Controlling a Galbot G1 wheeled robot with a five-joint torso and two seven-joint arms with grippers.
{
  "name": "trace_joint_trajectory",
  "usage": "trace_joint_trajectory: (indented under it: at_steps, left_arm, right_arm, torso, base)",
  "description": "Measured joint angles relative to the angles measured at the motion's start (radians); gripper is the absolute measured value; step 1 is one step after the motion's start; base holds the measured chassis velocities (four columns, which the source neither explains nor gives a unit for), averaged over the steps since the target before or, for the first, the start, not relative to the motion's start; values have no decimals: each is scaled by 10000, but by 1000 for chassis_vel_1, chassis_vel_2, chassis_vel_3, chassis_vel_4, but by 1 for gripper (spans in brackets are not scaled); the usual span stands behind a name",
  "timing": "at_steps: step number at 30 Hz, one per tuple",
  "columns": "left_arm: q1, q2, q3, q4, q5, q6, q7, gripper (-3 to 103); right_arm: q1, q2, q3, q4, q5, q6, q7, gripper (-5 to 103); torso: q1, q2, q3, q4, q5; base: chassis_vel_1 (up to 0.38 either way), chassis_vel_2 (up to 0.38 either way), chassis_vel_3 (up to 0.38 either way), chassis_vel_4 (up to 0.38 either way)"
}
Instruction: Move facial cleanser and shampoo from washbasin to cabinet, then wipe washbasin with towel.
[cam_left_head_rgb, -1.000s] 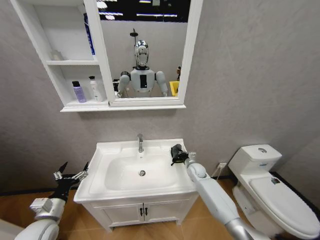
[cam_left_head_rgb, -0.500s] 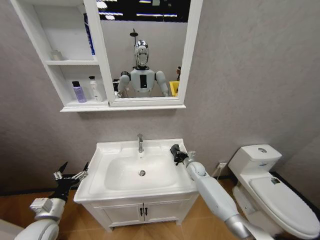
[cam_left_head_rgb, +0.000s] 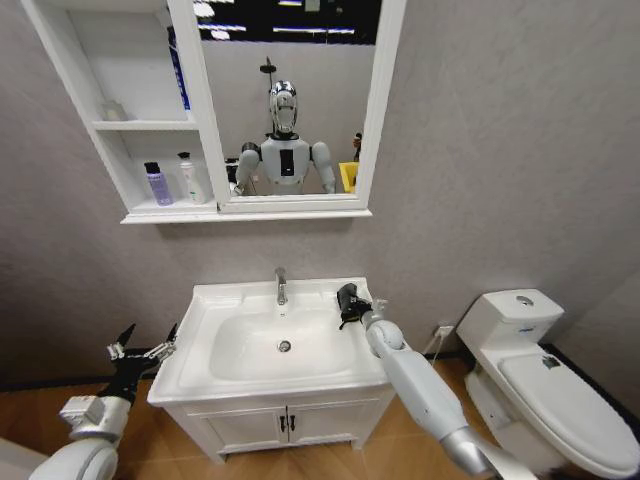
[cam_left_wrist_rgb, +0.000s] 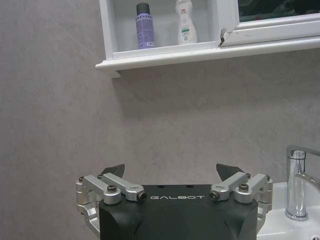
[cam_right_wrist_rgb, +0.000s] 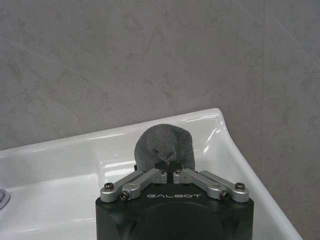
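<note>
The white washbasin (cam_left_head_rgb: 205, 340) stands below the mirror, with a chrome tap (cam_left_head_rgb: 281, 286) and a metal drain (cam_left_head_rgb: 284, 346). My right gripper (cam_left_head_rgb: 347, 300) is shut on the dark grey towel (cam_right_wrist_rgb: 163, 149) and holds it against the basin's back right rim (cam_right_wrist_rgb: 165, 127). On the cabinet's (cam_left_head_rgb: 110, 170) lowest shelf stand a purple bottle (cam_left_head_rgb: 157, 184) and a white bottle (cam_left_head_rgb: 192, 178), also seen as the purple bottle (cam_left_wrist_rgb: 144, 26) and white bottle (cam_left_wrist_rgb: 184, 22) from the left wrist. My left gripper (cam_left_head_rgb: 143, 345) hangs open, low and to the left of the basin, holding nothing.
A white toilet (cam_left_head_rgb: 545, 385) stands to the right of the basin. Below the basin is a low white cupboard (cam_left_head_rgb: 285, 425) with black handles. The mirror (cam_left_head_rgb: 290, 100) reflects the robot. Grey wall lies behind everything.
My right gripper has slid the towel a little left and toward the wall along the basin's rim. The left arm has stayed still.
</note>
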Motion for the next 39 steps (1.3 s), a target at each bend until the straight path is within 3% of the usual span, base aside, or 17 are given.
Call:
trace_joint_trajectory:
  at_steps: [10,11,15,21,23,25,26,27,29,33,34,36,39]
  left_arm:
    - [0,1,0,0,0,0,0,100]
    - [0,0,0,0,0,0,0,100]
    - [0,0,0,0,0,0,0,100]
    - [0,0,0,0,0,0,0,100]
    - [0,0,0,0,0,0,0,100]
    - [0,0,0,0,0,0,0,100]
    - [0,0,0,0,0,0,0,100]
    - [0,0,0,0,0,-1,0,100]
    - [0,1,-1,0,1,-1,0,100]
    - [1,0,0,0,0,-1,1,100]
    - [1,1,-1,0,0,-1,1,100]
    - [-1,1,0,-1,0,-1,1,100]
    - [0,1,0,0,0,-2,1,100]
  right_arm:
    - [-135,-67,71,-93,36,-86,-155,4]
    - [-175,-76,83,-92,-12,-70,-183,15]
    - [-324,-112,204,26,-453,159,-310,26]
    - [-767,-129,582,588,-1295,678,-358,53]
    - [-857,-123,665,725,-1415,749,-360,53]
    - [-1468,-137,1125,1709,-2140,1012,-335,69]
    - [-1468,-137,1125,1709,-2140,1012,-335,69]
    - [-1731,-163,1241,2074,-2301,1044,-283,69]
    - [-2685,-235,1645,3466,-2942,1096,-75,80]
    - [-3887,-221,2209,5401,-3299,999,302,90]
    - [-4974,-120,2606,6572,-3344,855,484,99]
    - [-5748,-19,2864,7260,-3460,852,518,99]
    - [-8529,508,3840,9070,-4074,1422,365,100]
  torso:
    - [-1,0,0,0,0]
    - [-1,0,0,0,0]
    - [-1,0,0,1,1]
    - [-1,0,0,2,0]
    - [-1,0,0,2,1]
    - [0,0,-1,3,-1]
    - [0,0,-1,3,-1]
    - [-1,-1,-1,3,-1]
    - [0,0,0,0,4]
    - [-1,1,-3,2,-3]
    - [-2,1,-2,2,1]
    - [-1,0,-3,3,0]
    - [-4,2,-4,-2,2]
  base:
    - [0,0,0,0]
    - [0,0,0,0]
    - [0,0,0,0]
    - [0,0,0,0]
    - [0,0,0,0]
    - [0,0,0,0]
    - [0,0,0,0]
    - [0,0,0,0]
    - [0,0,0,0]
    - [0,0,0,0]
    - [0,0,0,0]
    - [0,0,0,0]
    - [0,0,0,0]
